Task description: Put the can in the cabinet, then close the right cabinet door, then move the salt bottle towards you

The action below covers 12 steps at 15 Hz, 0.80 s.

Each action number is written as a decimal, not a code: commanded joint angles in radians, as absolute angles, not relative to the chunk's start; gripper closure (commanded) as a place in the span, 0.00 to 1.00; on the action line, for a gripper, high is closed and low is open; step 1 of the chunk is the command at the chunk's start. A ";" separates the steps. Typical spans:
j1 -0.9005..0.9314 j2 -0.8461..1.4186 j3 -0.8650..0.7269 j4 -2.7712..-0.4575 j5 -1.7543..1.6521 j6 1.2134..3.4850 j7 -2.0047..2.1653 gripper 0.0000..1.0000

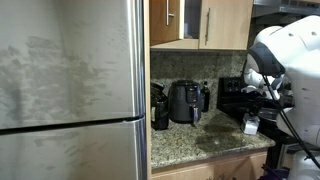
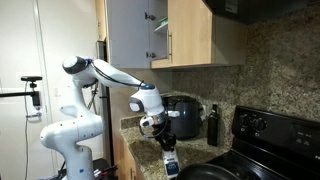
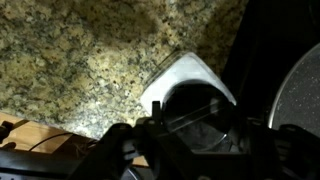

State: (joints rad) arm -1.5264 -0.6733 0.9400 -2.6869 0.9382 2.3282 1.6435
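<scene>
Fingers (image 3: 125,140) of my gripper (image 3: 190,122) stand on either side of the bottle (image 3: 190,75). I read them as clamped on it, about half closed, though the contact itself lies in shadow. Between the fingers the bottle shows as a squat white body with a pale, rounded shoulder and a dark, shaded face toward the wrist camera. Speckled granite counter (image 3: 80,60) lies under and beyond the fingers, and the black stove (image 3: 265,60) runs just beside them on one side. In an exterior view the gripper (image 2: 167,148) points down near the counter's front edge, and the bottle (image 2: 170,165) is a small white shape just below the fingers. I cannot tell whether it touches the counter.
</scene>
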 commanded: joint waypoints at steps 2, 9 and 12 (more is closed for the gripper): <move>-1.370 -0.615 0.778 -2.728 0.708 2.300 1.910 0.63; -1.026 -0.537 0.438 -2.766 0.548 2.320 2.301 0.63; -0.857 -0.523 0.274 -2.786 0.543 2.382 2.375 0.63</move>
